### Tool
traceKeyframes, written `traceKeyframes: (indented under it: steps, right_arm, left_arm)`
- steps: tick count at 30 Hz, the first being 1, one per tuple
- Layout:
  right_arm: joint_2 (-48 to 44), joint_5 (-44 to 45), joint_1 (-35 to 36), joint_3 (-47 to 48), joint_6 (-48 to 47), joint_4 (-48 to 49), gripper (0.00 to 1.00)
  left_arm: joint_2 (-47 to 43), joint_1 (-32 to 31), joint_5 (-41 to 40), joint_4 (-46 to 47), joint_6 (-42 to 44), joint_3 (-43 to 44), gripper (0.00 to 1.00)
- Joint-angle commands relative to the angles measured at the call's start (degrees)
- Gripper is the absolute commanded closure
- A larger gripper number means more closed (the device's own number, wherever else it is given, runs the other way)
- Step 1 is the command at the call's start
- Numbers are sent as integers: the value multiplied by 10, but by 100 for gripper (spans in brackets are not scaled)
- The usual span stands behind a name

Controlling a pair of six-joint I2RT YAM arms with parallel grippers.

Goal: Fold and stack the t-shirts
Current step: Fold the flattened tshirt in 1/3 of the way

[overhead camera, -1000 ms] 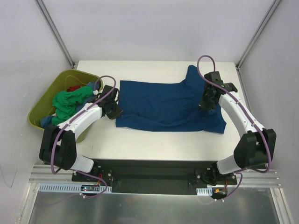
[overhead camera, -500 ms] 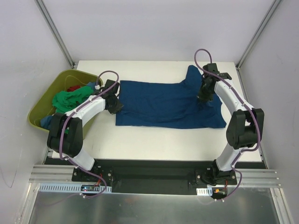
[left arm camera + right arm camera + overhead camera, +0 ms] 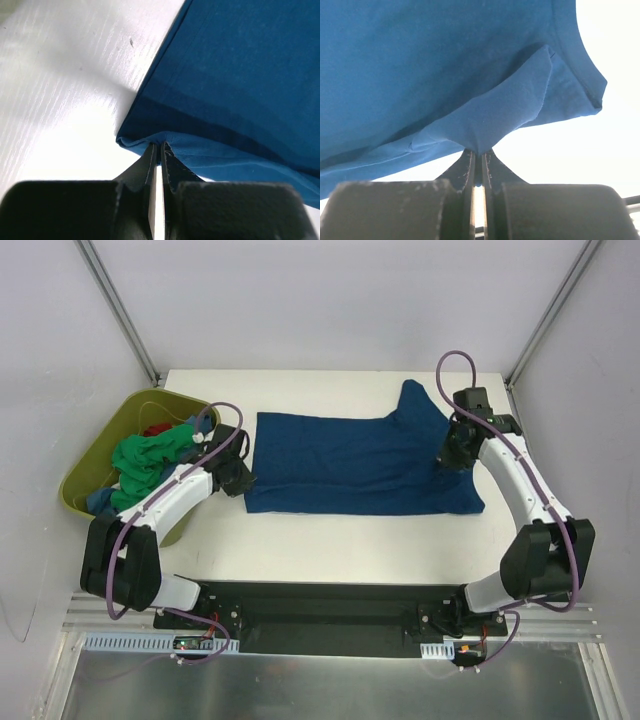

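Note:
A blue t-shirt (image 3: 355,462) lies spread across the middle of the white table, one sleeve sticking up at the back right. My left gripper (image 3: 243,478) is shut on the shirt's left hem; the pinched cloth shows in the left wrist view (image 3: 159,146). My right gripper (image 3: 450,456) is shut on a fold of the shirt near its right end, seen in the right wrist view (image 3: 478,153). More t-shirts, a bright green one (image 3: 148,456) and a red one (image 3: 155,429), lie crumpled in the olive-green tub (image 3: 100,443) at the left.
The tub stands off the table's left edge, beside my left arm. Bare white table (image 3: 340,535) lies in front of the shirt and behind it. Pale walls with metal posts close in the back and sides.
My right gripper has moved right and slightly away from me, pulling the shirt's right end. My left gripper has shifted a little left. The shirt now lies flatter, its front edge straighter.

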Motion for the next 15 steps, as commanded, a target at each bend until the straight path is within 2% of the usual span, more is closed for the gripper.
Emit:
traceKeyframes:
  steps: [1,7,15]
  right_arm:
    - [-28,14,-15,-5,-9,2,99]
    - [-13,23,-28,27,-22,3,100]
    - [60,3,-31,77,-33,9,100]
  left_arm:
    - [-24,7,-22,-2,-7,-2,100]
    - [-3,7,-36,-3,0,20,100]
    - [66,7,-38,0,3,80,100]
